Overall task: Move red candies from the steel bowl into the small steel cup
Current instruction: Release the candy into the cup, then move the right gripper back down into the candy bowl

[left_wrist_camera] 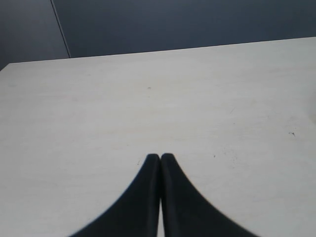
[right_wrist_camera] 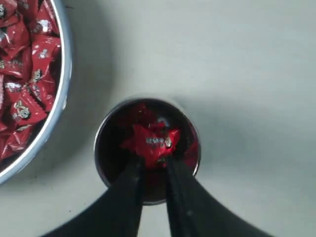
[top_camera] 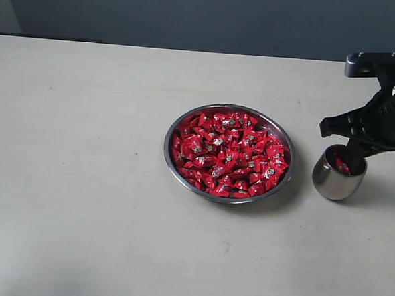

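The steel bowl (top_camera: 167,146) sits mid-table, heaped with red candies (top_camera: 229,154). To its right stands the small steel cup (top_camera: 333,183), with red showing inside. My right gripper (top_camera: 348,157) hangs just over the cup's mouth. In the right wrist view its jaws (right_wrist_camera: 154,165) stand a little apart, and one red candy (right_wrist_camera: 154,142) lies just beyond the tips, inside the cup (right_wrist_camera: 98,148). The bowl's rim (right_wrist_camera: 61,89) and more candies (right_wrist_camera: 24,74) show beside it. My left gripper (left_wrist_camera: 160,157) is shut on nothing above bare table.
The pale tabletop (top_camera: 81,181) stretches wide to the left of the bowl and in front of it. A dark wall (top_camera: 192,13) runs along the table's far edge. The cup stands close to the right border of the exterior view.
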